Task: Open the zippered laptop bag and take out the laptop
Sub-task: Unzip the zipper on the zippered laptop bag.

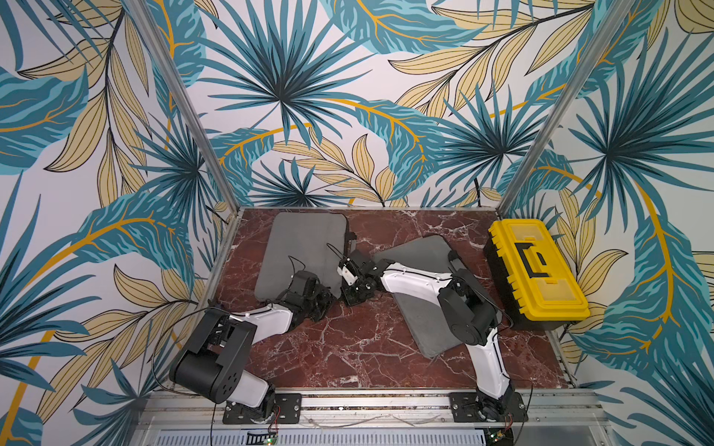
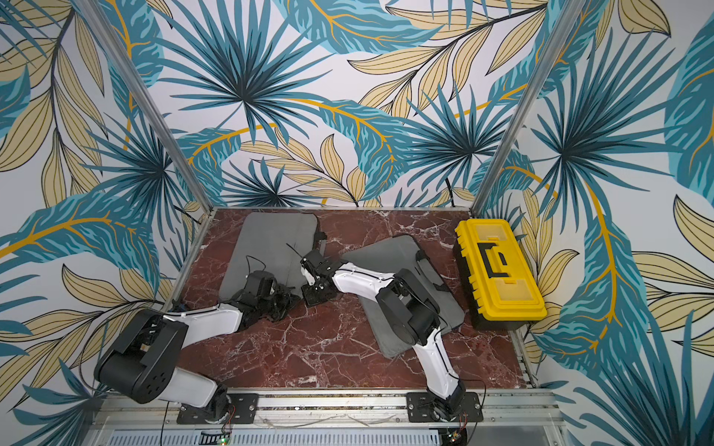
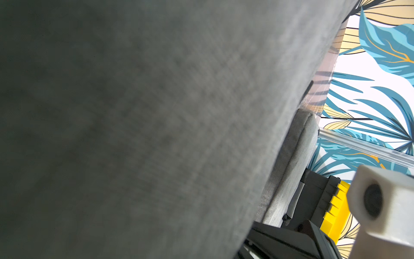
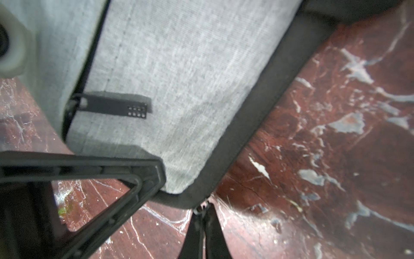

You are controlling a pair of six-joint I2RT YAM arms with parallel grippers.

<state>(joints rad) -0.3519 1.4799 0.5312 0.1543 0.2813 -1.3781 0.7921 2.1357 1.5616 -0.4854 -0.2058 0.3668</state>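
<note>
A grey zippered laptop bag (image 1: 305, 251) (image 2: 270, 243) lies flat at the back left of the marble table. My left gripper (image 1: 326, 303) (image 2: 288, 301) is at its near right corner, shut on the fabric; grey cloth (image 3: 156, 112) fills the left wrist view and hides the jaws. One of its black fingers (image 4: 143, 177) lies over that corner. My right gripper (image 4: 202, 210) (image 1: 343, 295) is shut on the metal zipper pull (image 4: 199, 207) at the bag's dark-edged corner. The laptop is hidden.
A second grey bag (image 1: 421, 255) (image 2: 386, 255) lies at an angle under my right arm. A yellow and black toolbox (image 1: 537, 270) (image 2: 498, 270) stands at the right edge. A black pocket tab (image 4: 116, 107) lies on the bag's face. Bare red marble (image 1: 347, 347) fills the front.
</note>
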